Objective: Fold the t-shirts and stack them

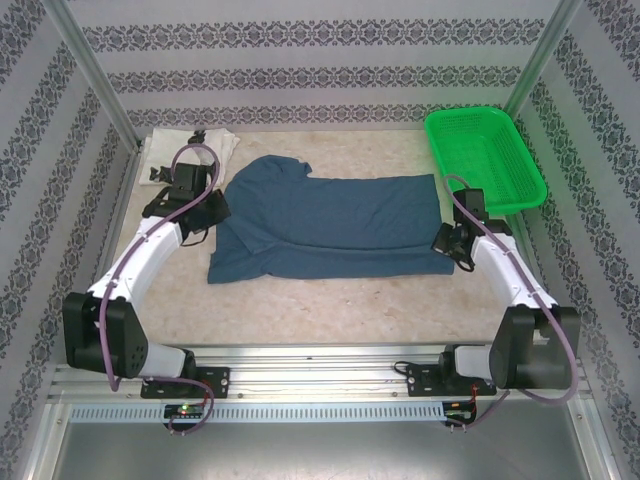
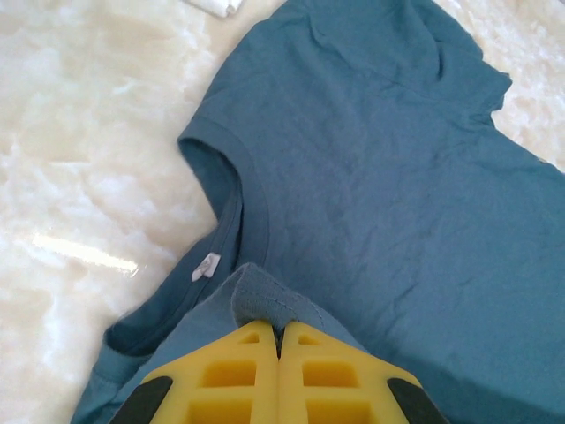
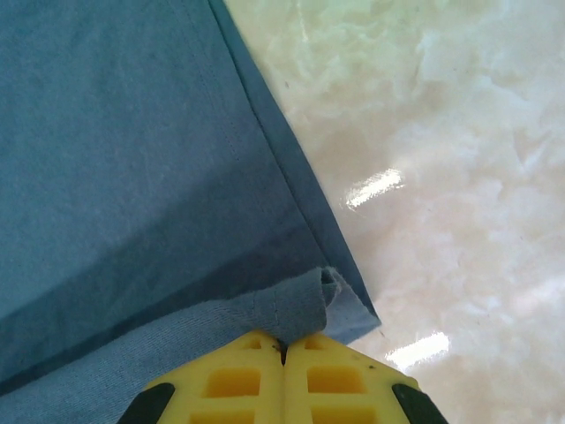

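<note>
While left pincer [image 2: 279,329] and right pincer [image 3: 284,343] clench its cloth, blue-teal t-shirt [image 1: 330,225] — plain, creased — spread wide.

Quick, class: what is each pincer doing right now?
Left pincer: closed on the blue t-shirt near its collar.
Right pincer: closed on the same t-shirt's hem.

cam overhead, wrists close, prob sharing shirt [image 1: 330,225]

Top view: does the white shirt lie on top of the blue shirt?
No, the white shirt lies at the far left corner, apart from the blue shirt.
</note>
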You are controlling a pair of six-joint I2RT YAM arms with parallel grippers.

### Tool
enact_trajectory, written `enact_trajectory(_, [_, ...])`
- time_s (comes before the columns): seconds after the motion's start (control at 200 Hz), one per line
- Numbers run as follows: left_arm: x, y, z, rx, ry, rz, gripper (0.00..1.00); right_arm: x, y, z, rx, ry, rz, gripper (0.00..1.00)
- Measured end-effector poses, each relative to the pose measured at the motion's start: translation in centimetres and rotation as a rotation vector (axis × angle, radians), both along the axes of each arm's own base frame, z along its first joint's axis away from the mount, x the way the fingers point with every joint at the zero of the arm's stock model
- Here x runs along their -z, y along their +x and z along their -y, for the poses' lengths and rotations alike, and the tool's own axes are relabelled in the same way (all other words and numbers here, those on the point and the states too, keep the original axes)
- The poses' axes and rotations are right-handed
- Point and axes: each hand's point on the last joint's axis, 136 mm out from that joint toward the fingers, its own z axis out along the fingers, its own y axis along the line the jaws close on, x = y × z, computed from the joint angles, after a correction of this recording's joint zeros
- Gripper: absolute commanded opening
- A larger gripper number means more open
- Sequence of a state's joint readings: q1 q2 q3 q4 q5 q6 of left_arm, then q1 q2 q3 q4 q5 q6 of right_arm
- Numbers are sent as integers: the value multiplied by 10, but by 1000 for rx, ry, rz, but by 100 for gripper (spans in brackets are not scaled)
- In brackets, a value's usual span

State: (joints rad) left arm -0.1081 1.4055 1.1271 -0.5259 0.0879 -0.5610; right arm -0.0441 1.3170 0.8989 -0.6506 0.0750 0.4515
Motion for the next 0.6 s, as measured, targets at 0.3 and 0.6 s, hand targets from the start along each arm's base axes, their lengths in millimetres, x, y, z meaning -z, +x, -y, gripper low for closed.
enact_trajectory(0.3, [15, 17, 8, 51, 0, -27, 0, 10, 17, 1, -38, -14, -22, 0])
enact_trajectory(0.6, [21, 35, 11, 55, -4, -35, 0, 14, 40, 2, -60, -29, -28, 0])
